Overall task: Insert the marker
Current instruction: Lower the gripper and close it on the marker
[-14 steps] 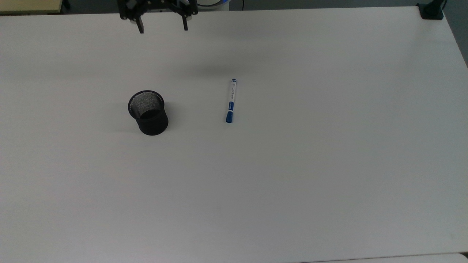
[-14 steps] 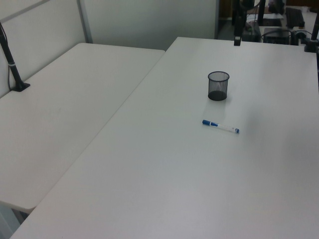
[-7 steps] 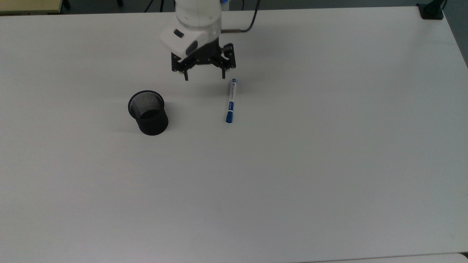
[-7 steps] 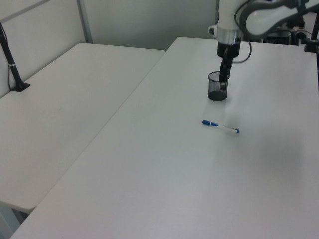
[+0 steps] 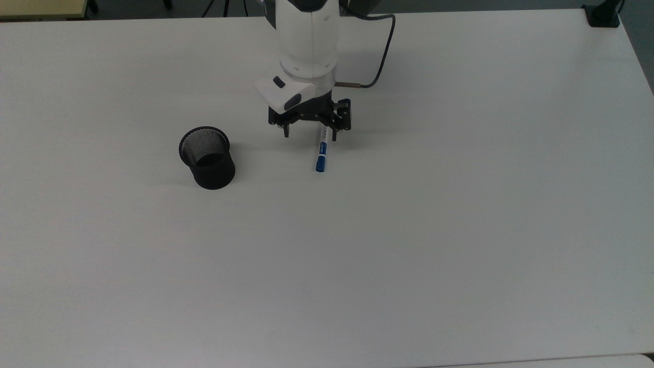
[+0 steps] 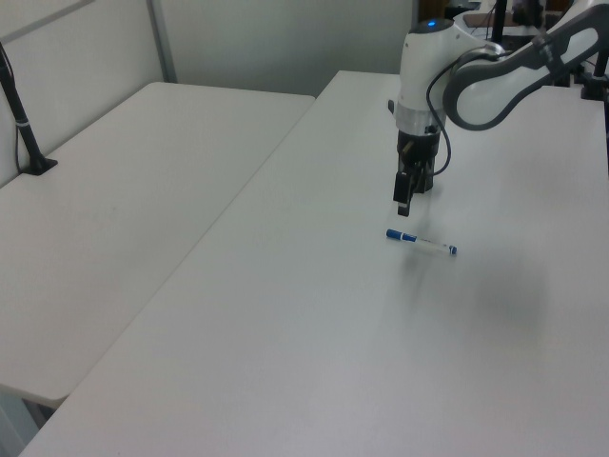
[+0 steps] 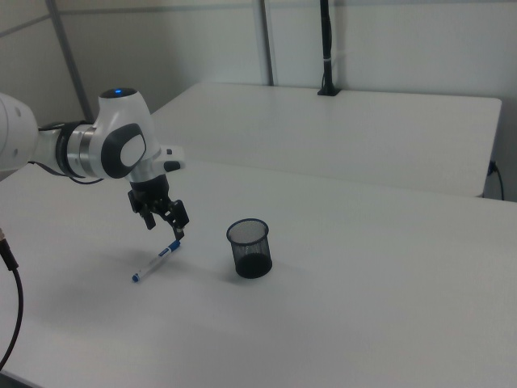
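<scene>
One gripper (image 5: pixel 310 135) is hanging spread-fingered just above the marker (image 5: pixel 321 152), which is lying flat on the white table (image 5: pixel 409 230), at three o'clock from the mesh cup (image 5: pixel 207 158) in the top view. Judging by this, lowering squarely astride the barrel's middle before pinching is looking wise. I am counting one marker, one cup, one arm.

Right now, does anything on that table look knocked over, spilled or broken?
Nothing stands out. The black mesh cup stands upright, the marker lies flat and whole on the white table, and the open gripper hangs above it.
</scene>
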Robot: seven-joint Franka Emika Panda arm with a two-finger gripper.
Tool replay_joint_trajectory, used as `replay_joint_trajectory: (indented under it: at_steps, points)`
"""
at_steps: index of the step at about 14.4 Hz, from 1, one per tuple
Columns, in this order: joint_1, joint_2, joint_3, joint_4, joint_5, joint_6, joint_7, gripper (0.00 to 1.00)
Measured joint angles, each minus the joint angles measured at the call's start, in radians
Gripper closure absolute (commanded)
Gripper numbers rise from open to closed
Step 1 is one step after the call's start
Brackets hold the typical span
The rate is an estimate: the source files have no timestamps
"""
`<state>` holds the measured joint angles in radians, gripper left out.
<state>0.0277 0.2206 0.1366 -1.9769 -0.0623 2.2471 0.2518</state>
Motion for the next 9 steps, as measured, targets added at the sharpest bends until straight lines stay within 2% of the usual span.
replay_joint_trajectory:
  at_steps: [2, 4, 6, 7, 9]
  points:
    - [0.020, 0.036, 0.000, 0.000, -0.016, 0.050, 0.052, 0.05]
    - [0.032, 0.076, 0.000, 0.006, -0.052, 0.084, 0.109, 0.20]
    - [0.034, 0.108, 0.000, 0.017, -0.089, 0.096, 0.146, 0.42]
    - [0.034, 0.120, 0.000, 0.025, -0.097, 0.107, 0.154, 0.70]
    - [0.034, 0.127, 0.000, 0.029, -0.098, 0.119, 0.156, 0.91]
